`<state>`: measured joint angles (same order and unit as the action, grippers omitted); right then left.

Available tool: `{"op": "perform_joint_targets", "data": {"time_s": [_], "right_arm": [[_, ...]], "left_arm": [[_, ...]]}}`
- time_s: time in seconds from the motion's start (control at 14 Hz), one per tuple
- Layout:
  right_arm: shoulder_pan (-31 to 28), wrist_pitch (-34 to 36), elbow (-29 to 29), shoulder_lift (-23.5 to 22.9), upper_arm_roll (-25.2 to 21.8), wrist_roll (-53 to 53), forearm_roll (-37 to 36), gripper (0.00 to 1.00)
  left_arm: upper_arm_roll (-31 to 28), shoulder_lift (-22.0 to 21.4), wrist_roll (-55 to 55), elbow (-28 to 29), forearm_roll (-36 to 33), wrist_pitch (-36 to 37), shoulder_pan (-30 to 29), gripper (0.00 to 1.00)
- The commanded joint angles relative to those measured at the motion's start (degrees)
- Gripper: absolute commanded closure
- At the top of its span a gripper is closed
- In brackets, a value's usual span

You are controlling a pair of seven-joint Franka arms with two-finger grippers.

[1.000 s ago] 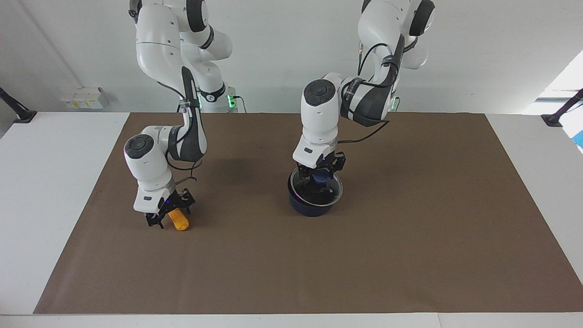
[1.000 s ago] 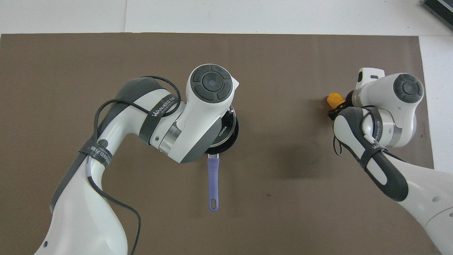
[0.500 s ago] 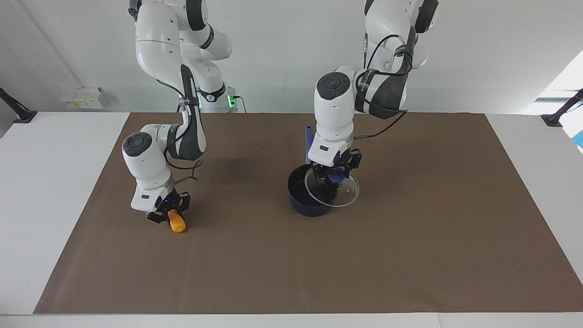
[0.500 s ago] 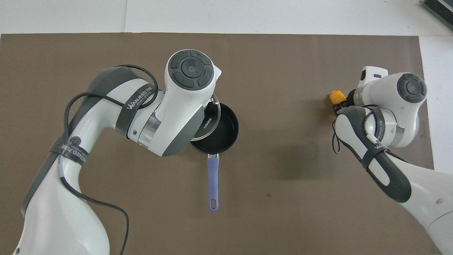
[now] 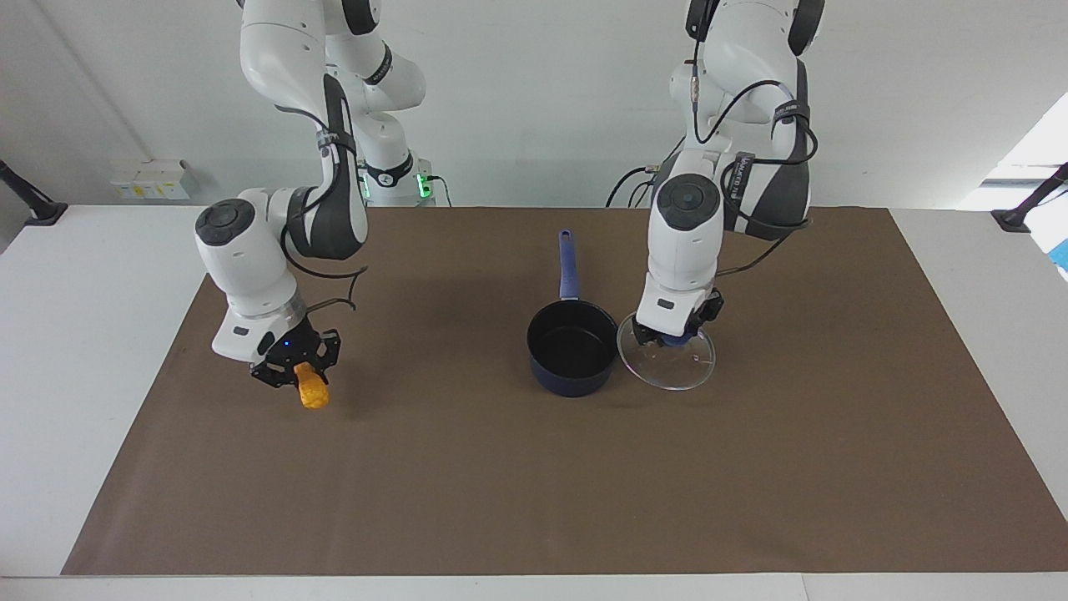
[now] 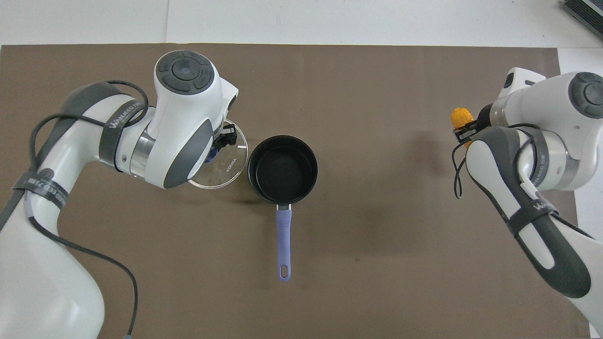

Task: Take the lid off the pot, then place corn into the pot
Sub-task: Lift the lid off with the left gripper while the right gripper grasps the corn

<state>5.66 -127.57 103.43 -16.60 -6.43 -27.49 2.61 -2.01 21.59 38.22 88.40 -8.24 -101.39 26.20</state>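
The dark blue pot (image 5: 572,349) stands open mid-table, its black inside bare and its long blue handle (image 5: 568,263) pointing toward the robots; it also shows in the overhead view (image 6: 282,169). My left gripper (image 5: 670,337) is shut on the blue knob of the glass lid (image 5: 667,361) and holds it beside the pot, toward the left arm's end, low over the mat; the lid also shows in the overhead view (image 6: 225,163). My right gripper (image 5: 296,370) is shut on the orange corn (image 5: 312,392) and holds it above the mat at the right arm's end (image 6: 460,117).
A brown mat (image 5: 534,484) covers most of the white table (image 5: 75,351). White boxes (image 5: 150,178) sit by the wall. Black clamp stands (image 5: 33,204) rise at the table's two ends.
My left gripper lifted the lid off the pot and carried it sideways toward the left arm's end. My right gripper closed on the corn and raised it off the mat.
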Motion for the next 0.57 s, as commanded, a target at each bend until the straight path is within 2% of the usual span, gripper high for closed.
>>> {"op": "perform_joint_targets", "data": {"time_s": [0.0,0.14,0.5], "right_arm": [[2.33,4.94,-3.05,0.87,0.19,7.95,-0.32,1.00],[5.75,6.28,-4.64,0.60,0.19,14.27,-0.59,1.00],[15.24,11.27,-10.77,-1.06,0.19,26.69,-1.30,1.00]], "left_arm": [[0.60,-5.24,-1.48,7.73,-0.82,-1.09,-2.81,1.00],[0.60,-6.90,-1.48,11.42,-0.55,-2.49,-4.57,1.00],[0.60,-15.07,-1.39,28.11,-0.55,-10.22,-8.43,1.00]]}}
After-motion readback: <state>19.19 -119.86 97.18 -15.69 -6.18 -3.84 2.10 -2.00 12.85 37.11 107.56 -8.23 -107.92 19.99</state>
